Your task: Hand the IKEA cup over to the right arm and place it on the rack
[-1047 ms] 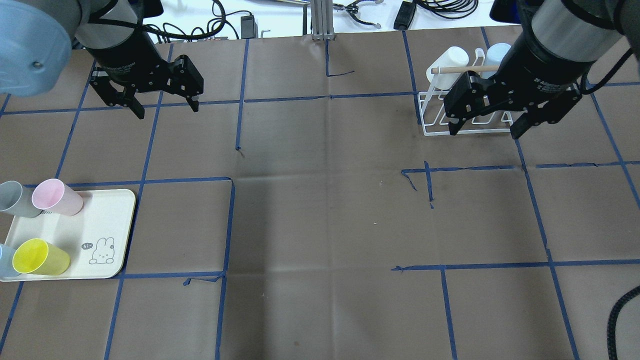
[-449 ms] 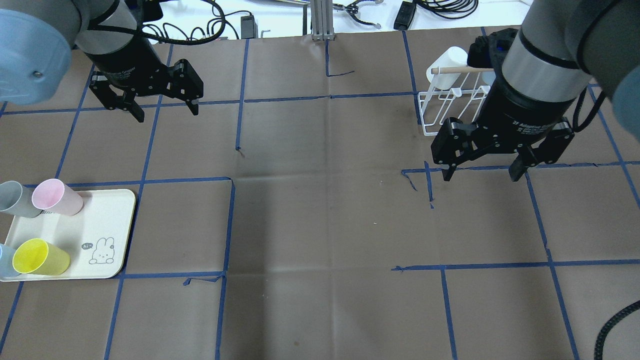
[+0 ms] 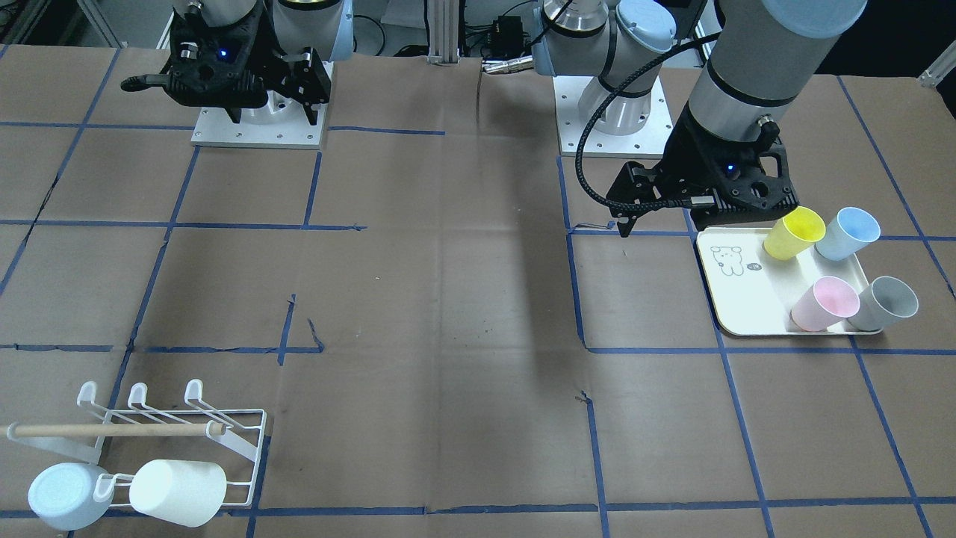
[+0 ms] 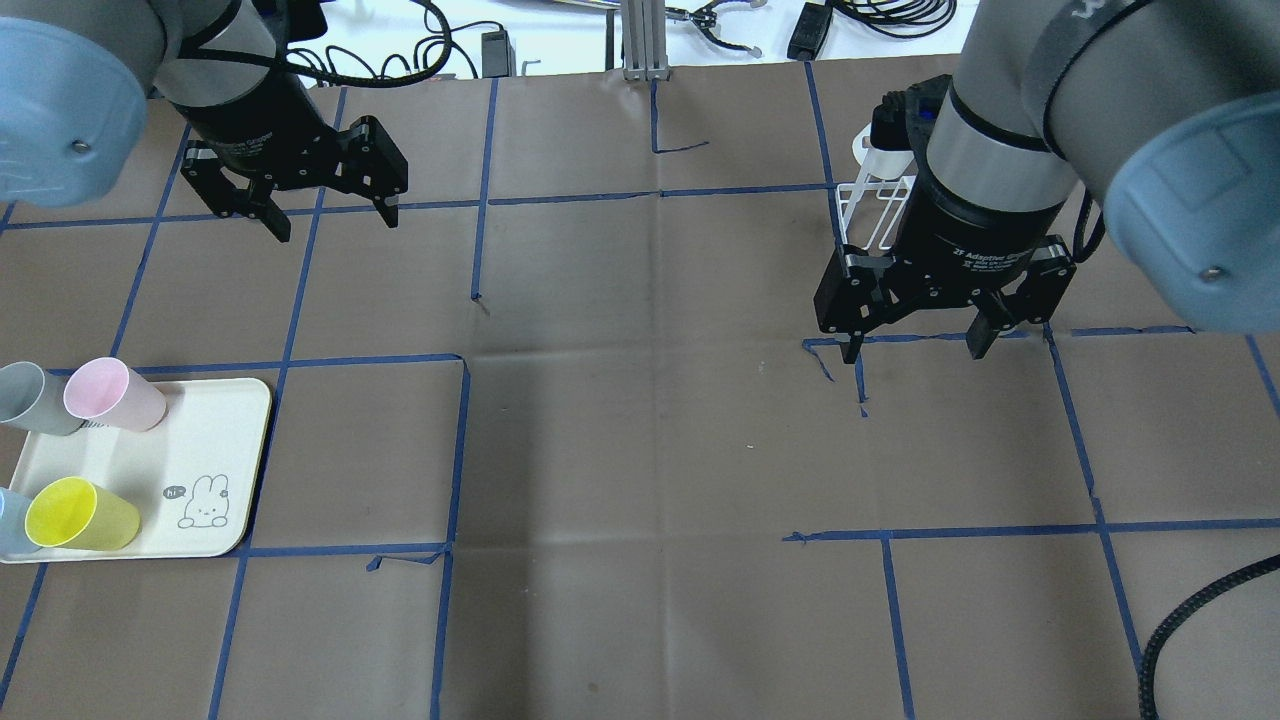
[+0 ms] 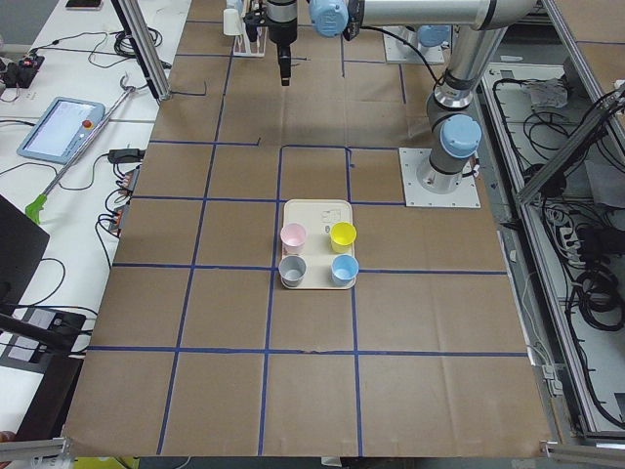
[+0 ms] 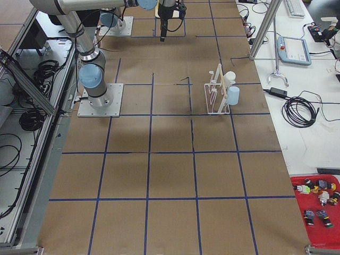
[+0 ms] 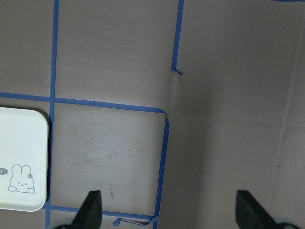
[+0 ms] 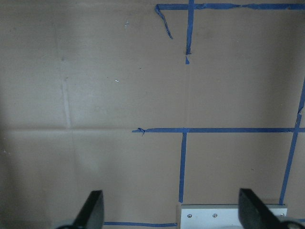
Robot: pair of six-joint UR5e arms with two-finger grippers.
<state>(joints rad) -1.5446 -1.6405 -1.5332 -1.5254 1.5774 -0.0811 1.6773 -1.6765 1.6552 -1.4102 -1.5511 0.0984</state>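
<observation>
Pink (image 4: pixel 112 393), grey (image 4: pixel 35 398), yellow (image 4: pixel 80 514) and light-blue (image 4: pixel 8 522) cups stand on a cream tray (image 4: pixel 215 440) at the near left. My left gripper (image 4: pixel 335 225) is open and empty, in the air beyond the tray, apart from the cups. My right gripper (image 4: pixel 915 350) is open and empty, high in the air, well in front of the white wire rack (image 3: pixel 112 430). The right arm hides most of the rack in the overhead view (image 4: pixel 868 212). Both wrist views show open fingers over bare paper.
The rack holds a white cup (image 3: pixel 178 491) and a pale-blue cup (image 3: pixel 67 495). Brown paper with blue tape lines covers the table. The tray's corner with the rabbit drawing shows in the left wrist view (image 7: pixel 24 162). Cables and a post lie beyond the far edge.
My right gripper has moved from high in front of the rack toward the near side and toward the table's middle, staying open. My left gripper has barely moved.
</observation>
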